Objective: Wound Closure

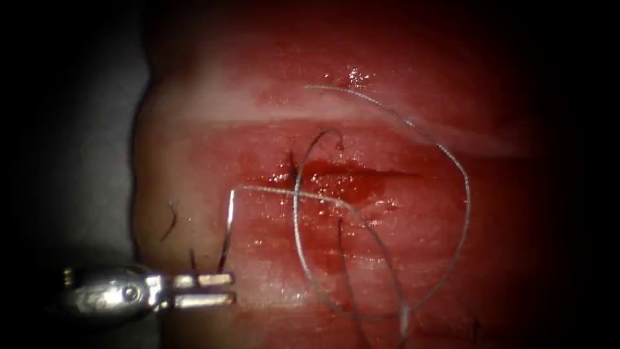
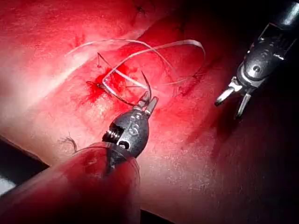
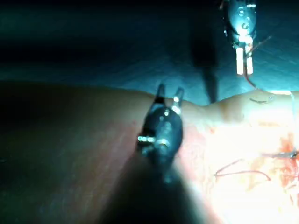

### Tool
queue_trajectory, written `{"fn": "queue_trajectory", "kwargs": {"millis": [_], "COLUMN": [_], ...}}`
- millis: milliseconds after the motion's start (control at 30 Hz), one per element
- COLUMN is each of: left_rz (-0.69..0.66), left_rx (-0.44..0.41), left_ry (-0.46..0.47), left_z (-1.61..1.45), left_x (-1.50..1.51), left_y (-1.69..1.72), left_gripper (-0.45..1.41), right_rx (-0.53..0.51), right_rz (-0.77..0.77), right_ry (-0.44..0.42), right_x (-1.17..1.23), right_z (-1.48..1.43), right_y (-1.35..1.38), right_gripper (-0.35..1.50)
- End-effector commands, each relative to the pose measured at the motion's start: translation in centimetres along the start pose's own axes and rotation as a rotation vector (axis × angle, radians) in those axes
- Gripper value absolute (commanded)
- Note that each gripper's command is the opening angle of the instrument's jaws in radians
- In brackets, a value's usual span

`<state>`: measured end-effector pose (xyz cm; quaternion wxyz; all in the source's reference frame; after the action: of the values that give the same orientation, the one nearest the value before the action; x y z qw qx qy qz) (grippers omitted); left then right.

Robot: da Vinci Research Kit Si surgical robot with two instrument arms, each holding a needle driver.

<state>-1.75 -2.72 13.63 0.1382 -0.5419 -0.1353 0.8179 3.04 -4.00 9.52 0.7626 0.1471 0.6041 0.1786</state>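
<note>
Two tools, one needle, one thread. Left tool [image 1: 216, 289], nearest, grips the needle [image 1: 229, 223] near its middle, left of the cut [image 1: 349, 174], clear of the tissue [image 1: 194, 168]. Thread [image 1: 462, 194] loops beyond. Left wrist view adds right tool [image 2: 235, 99], jaws spread, empty.

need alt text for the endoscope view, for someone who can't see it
The left gripper, at the view's lower left, holds the middle of the curved needle, which arcs up over the tissue left of the cut. Thread runs from the needle across the red, wet cut and loops wide on the right.
</note>
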Motion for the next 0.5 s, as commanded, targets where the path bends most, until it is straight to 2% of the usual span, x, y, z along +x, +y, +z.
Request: {"fn": "queue_trajectory", "kwargs": {"millis": [33,100,200,367,433,500], "left_rz": [-0.006,-0.007,-0.008,-0.007,-0.006,-0.005], "left_rx": [-0.007,-0.011,-0.019,-0.014,-0.014,-0.013], "left_ry": [0.001,0.002,0.004,0.0,0.0,-0.001], "left_z": [0.04,0.0,-0.07,-0.1,-0.11,-0.12], "left_x": [-0.07,-0.07,-0.07,-0.12,-0.15,-0.15], "left_y": [0.08,0.06,0.02,-0.02,-0.04,-0.05], "left_gripper": [-0.45,-0.45,-0.45,-0.45,-0.45,-0.45], "right_rx": [-0.012,-0.026,-0.05,-0.077,-0.081,-0.078], "right_rz": [-0.012,-0.038,-0.075,-0.089,-0.094,-0.101], "right_ry": [-0.004,-0.01,-0.023,-0.04,-0.046,-0.046], "right_x": [-0.13,-0.2,-0.3,-0.46,-0.54,-0.56], "right_z": [0.0,-0.08,-0.22,-0.45,-0.62,-0.69], "right_y": [0.12,0.3,0.53,0.85,1.0,1.03], "right_gripper": [1.03,1.11,1.11,0.99,0.99,1.01]}}
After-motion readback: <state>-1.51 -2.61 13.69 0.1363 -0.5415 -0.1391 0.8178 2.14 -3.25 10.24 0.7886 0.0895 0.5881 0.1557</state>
